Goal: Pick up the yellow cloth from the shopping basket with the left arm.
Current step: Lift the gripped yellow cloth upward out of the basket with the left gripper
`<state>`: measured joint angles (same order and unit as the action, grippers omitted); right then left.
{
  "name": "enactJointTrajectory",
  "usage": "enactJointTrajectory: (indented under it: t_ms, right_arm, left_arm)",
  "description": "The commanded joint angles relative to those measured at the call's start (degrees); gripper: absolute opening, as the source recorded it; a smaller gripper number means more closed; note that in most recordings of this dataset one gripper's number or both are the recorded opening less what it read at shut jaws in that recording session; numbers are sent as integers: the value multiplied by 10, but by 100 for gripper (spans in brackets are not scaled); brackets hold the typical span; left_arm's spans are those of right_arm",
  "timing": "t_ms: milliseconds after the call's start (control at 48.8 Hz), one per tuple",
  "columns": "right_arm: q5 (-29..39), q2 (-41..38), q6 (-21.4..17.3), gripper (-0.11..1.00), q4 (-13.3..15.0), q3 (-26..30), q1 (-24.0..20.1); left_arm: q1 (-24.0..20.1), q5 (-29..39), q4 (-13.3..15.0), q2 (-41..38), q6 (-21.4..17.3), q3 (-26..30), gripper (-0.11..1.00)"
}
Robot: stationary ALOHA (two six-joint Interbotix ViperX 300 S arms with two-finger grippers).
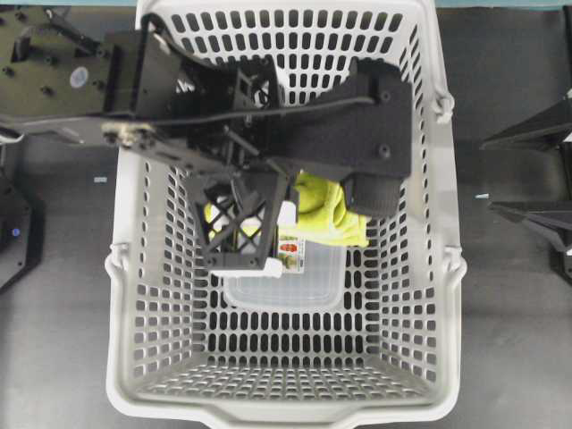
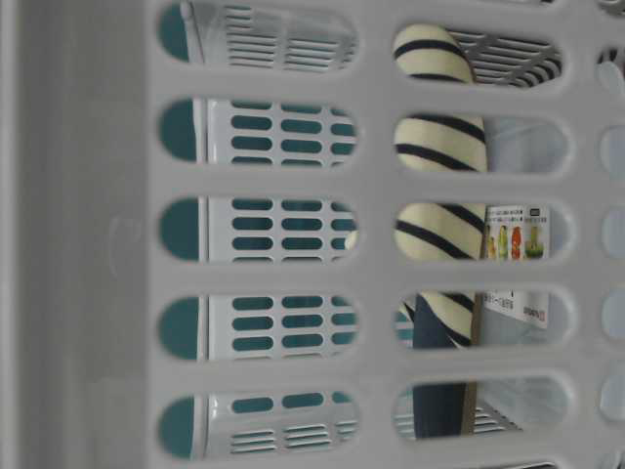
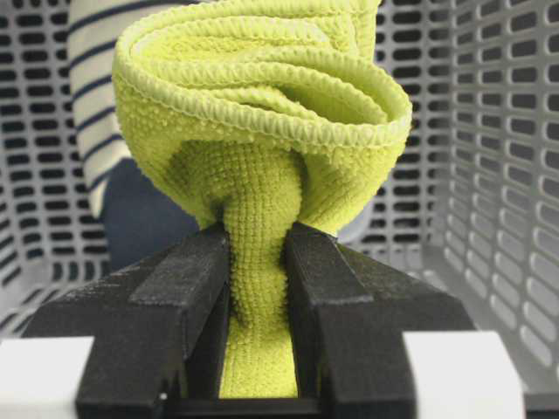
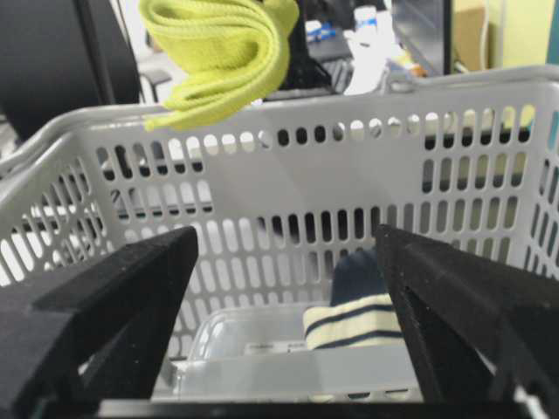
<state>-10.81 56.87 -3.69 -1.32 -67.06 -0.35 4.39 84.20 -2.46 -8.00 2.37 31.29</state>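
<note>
Jaws of the left gripper (image 3: 259, 349) pinch one yellow cloth (image 3: 262, 131), which hangs lifted above the rim of the single shopping basket (image 1: 125, 295). One striped fabric item (image 4: 354, 325) and one clear container (image 1: 295, 290) lie inside (the fabric item on top of the container). Right gripper (image 4: 288, 288), outside, has its jaws spread wide.

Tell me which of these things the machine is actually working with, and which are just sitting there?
In use:
yellow cloth, pinched in the left gripper
shopping basket

Just there:
striped fabric item
clear plastic container
right gripper, open and idle
</note>
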Motion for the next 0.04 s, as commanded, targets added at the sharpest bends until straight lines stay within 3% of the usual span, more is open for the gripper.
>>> enactJointTrajectory:
  t_ms: [0,20]
  right_arm:
    - [-10,-3,1,78,-1,4,-1]
    - [-10,-3,2,78,-1,4,-1]
  left_arm:
    - [-4,-2,-1,11,0,9,17]
    - [-4,-2,-1,11,0,9,17]
